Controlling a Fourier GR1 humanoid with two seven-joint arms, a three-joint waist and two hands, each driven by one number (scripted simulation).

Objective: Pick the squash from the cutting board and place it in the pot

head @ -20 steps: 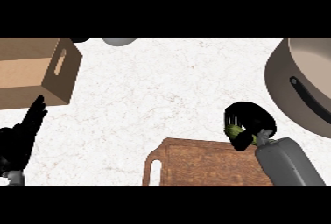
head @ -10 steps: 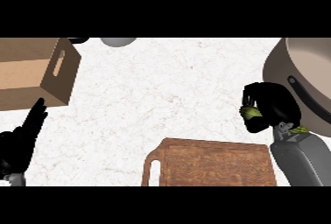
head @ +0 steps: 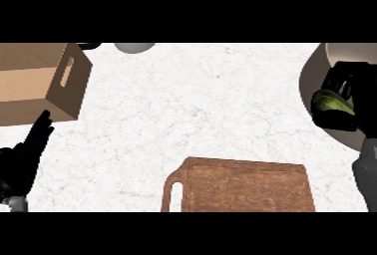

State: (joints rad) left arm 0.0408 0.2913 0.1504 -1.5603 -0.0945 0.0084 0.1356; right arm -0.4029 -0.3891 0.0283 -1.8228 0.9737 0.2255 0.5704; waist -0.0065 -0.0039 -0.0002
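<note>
My right hand (head: pixel 352 88) is at the right edge of the head view, its fingers curled round the green squash (head: pixel 331 103). Hand and squash hang over the rim of the grey pot (head: pixel 313 74), which is cut off by the right edge. The brown wooden cutting board (head: pixel 243 185) lies at the bottom centre with nothing on it. My left hand (head: pixel 26 157) rests open at the lower left, fingers pointing up.
A brown cardboard box (head: pixel 37 82) with a handle slot stands at the upper left. A grey round object (head: pixel 134 47) pokes in at the top edge beside a dark one (head: pixel 88 45). White marble counter (head: pixel 191 104) spreads between box, board and pot.
My right hand has carried the squash up and to the right, from above the board's far corner to over the pot's rim. The left hand has stayed still.
</note>
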